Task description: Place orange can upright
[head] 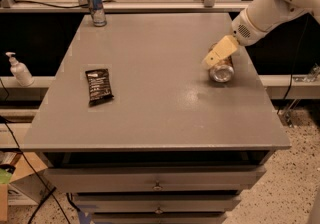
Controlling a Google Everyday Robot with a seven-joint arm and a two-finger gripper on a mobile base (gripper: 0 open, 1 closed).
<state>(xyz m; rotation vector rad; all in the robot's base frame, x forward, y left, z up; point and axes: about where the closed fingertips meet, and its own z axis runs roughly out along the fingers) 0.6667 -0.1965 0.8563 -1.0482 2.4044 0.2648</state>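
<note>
**Gripper.** The gripper [220,53] is a pale yellow wedge at the end of the white arm [272,5], which enters from the upper right corner. It is positioned over the right side of the table [165,108], near the right edge. Its tip lies across the upper left part of the orange can [223,72] and hides that part. Whether the gripper is closed on the can or only resting against it cannot be determined from this view.

**Task object.** The orange can lies on its side, not upright. One silver end faces the camera. Only a narrow strip of the body shows behind that end. The can sits on the grey tabletop, close to the right edge and about halfway along its depth.

**Surrounding objects.**
- Black packet [99,86]: flat on the left half of the table, well apart from the can.
- Blue-and-silver can [95,5]: upright at the far left corner of the table, well apart from the gripper.
- White pump bottle [19,69]: on a ledge to the left of the table, off the work surface.
- Drawer fronts [157,180]: below the tabletop, each with a small central knob.

**Obstructions.** The tabletop between the orange can and the black packet is bare grey surface. The only thing covering the can is the gripper itself.
</note>
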